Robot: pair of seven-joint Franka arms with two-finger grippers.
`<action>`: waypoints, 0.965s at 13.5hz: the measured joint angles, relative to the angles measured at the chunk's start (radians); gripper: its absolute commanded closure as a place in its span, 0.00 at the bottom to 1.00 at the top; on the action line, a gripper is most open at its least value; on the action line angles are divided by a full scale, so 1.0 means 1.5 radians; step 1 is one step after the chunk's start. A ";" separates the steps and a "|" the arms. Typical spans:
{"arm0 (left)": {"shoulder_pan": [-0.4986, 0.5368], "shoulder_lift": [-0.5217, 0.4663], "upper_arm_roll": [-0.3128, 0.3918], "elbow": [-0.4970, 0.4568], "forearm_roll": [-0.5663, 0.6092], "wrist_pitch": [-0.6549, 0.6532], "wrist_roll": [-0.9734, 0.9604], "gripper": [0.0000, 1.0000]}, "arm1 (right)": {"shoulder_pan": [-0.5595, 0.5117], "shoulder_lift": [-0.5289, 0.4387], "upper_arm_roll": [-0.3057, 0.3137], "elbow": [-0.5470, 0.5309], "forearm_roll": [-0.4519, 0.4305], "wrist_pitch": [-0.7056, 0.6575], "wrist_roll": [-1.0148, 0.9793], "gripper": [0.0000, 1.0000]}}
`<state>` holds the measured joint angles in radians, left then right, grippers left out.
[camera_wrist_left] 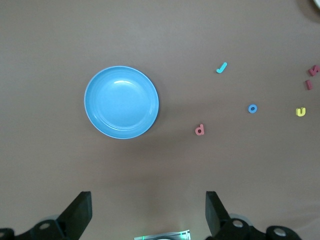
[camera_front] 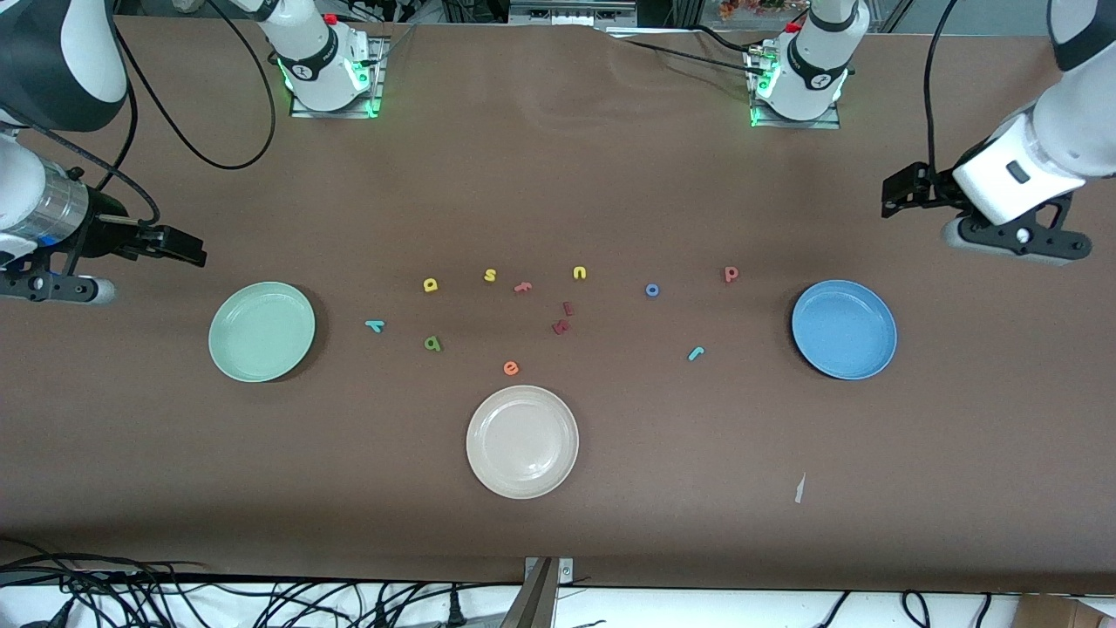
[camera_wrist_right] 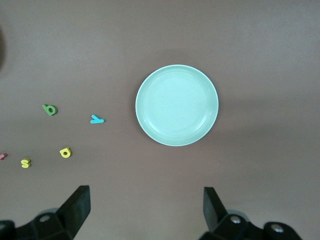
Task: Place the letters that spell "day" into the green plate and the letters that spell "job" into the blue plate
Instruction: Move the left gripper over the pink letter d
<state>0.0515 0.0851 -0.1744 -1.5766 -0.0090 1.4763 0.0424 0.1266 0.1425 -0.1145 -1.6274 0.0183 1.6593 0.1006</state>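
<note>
The green plate [camera_front: 261, 331] [camera_wrist_right: 177, 105] lies empty toward the right arm's end, the blue plate [camera_front: 844, 329] [camera_wrist_left: 121, 102] empty toward the left arm's end. Between them on the table lie the yellow round-bowled letter [camera_front: 430, 284] [camera_wrist_right: 65, 152], the dark green letter [camera_front: 432, 344] [camera_wrist_right: 50, 109] and the teal y [camera_front: 374, 326] [camera_wrist_right: 97, 119]. Closer to the blue plate are the blue o [camera_front: 652, 290] [camera_wrist_left: 253, 108], the salmon-red letter [camera_front: 731, 274] [camera_wrist_left: 200, 130] and the teal j [camera_front: 695, 353] [camera_wrist_left: 221, 67]. My left gripper [camera_front: 896, 194] [camera_wrist_left: 148, 210] hangs open over bare table by the blue plate. My right gripper [camera_front: 193, 253] [camera_wrist_right: 146, 207] hangs open by the green plate.
A cream-white plate [camera_front: 522, 441] sits nearer the front camera, mid-table. Other loose letters: yellow s [camera_front: 490, 276], yellow u [camera_front: 579, 273], a salmon letter [camera_front: 523, 286], orange e [camera_front: 511, 368], two dark red pieces [camera_front: 562, 319]. A scrap of white [camera_front: 799, 488] lies near the front edge.
</note>
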 measured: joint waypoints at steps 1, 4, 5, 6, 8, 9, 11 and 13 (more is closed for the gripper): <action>-0.003 0.007 0.000 -0.004 0.000 0.000 0.000 0.00 | 0.000 0.000 0.000 0.000 0.000 0.001 0.000 0.00; -0.014 0.027 0.000 -0.031 0.000 0.010 0.000 0.00 | 0.000 0.000 0.000 0.000 -0.001 0.002 0.000 0.00; -0.020 0.035 0.001 -0.047 0.000 0.035 0.000 0.00 | 0.000 0.000 0.000 0.000 -0.001 0.003 0.000 0.00; -0.026 0.042 0.001 -0.071 0.000 0.072 -0.001 0.00 | 0.000 0.000 0.000 0.000 -0.001 0.003 0.000 0.00; -0.036 0.050 0.001 -0.131 0.000 0.156 -0.002 0.00 | 0.000 -0.001 0.001 0.001 -0.002 0.003 0.000 0.00; -0.041 0.052 0.001 -0.162 0.000 0.197 -0.008 0.00 | 0.001 -0.002 0.004 0.001 -0.002 0.003 0.000 0.00; -0.044 0.055 0.001 -0.222 0.000 0.269 -0.019 0.00 | 0.004 -0.004 0.016 0.002 -0.003 0.004 0.000 0.00; -0.045 0.059 0.001 -0.272 0.000 0.336 -0.022 0.00 | 0.006 -0.004 0.019 0.002 -0.006 0.004 0.000 0.00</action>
<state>-0.0156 0.1735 -0.1734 -1.9845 -0.0090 1.9803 0.0090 0.1355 0.1367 -0.0858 -1.6245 0.0089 1.6650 0.1007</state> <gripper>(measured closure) 0.000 0.000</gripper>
